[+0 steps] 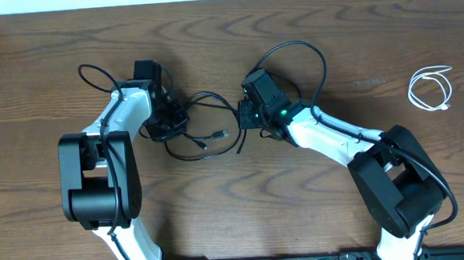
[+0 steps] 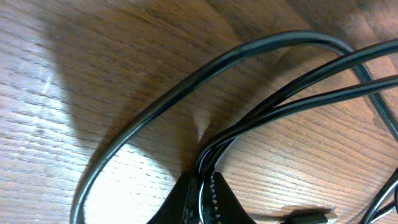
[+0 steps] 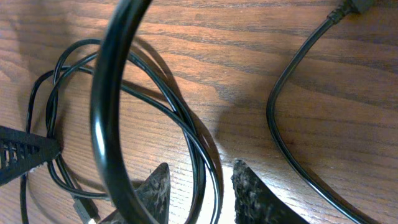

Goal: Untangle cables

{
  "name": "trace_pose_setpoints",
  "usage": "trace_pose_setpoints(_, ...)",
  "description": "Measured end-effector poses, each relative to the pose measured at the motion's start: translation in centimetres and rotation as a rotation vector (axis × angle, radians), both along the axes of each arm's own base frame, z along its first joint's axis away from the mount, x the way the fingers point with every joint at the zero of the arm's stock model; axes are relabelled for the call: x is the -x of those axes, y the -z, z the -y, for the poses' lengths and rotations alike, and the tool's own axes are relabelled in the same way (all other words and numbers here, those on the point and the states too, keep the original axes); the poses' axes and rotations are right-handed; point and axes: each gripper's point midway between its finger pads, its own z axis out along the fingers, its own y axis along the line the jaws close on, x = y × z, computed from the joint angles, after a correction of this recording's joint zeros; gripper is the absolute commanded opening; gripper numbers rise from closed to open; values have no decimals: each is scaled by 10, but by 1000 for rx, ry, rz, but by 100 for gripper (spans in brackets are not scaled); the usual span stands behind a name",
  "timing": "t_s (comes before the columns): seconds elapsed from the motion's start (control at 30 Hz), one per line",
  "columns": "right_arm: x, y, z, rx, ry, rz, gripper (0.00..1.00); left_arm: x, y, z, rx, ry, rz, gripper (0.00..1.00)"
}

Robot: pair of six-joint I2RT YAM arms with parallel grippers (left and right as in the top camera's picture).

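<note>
The left gripper (image 2: 202, 179) pinches the black cable (image 2: 292, 38) on the tabletop (image 1: 331, 27). The right gripper (image 3: 201, 171) is spread around its loops.

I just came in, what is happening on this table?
Two robot arms are working on a tangled black cable in the middle of the table. The left hand is shut on a few of its strands. The right hand is open, with other strands between its fingers. A white cable lies coiled on the right arm's side, untouched.
</note>
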Motion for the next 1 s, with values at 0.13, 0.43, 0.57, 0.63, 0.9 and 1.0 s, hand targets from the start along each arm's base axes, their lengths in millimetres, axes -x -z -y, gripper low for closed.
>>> trace_pose_setpoints(0.13,-3,0,3,16,14,12,2,1,0,4,7,8,-3,8)
trace_pose_setpoints(0.43,-6,0,8,49,20,38,1,4,-1,15,45,33,-8,33)
trace_pose_setpoints(0.57,-5,-3,4,54,-56,59,1,4,-3,18,54,40,-9,36)
trace_pose_setpoints(0.63,-3,-14,-1,33,-110,78,1,4,-3,19,56,41,-9,36)
trace_pose_setpoints(0.9,3,-135,-8,-119,-193,301,1,4,-3,19,58,41,-8,36)
trace_pose_setpoints(1.0,10,-173,-5,-161,-204,370,1,4,-3,19,58,41,-8,36)
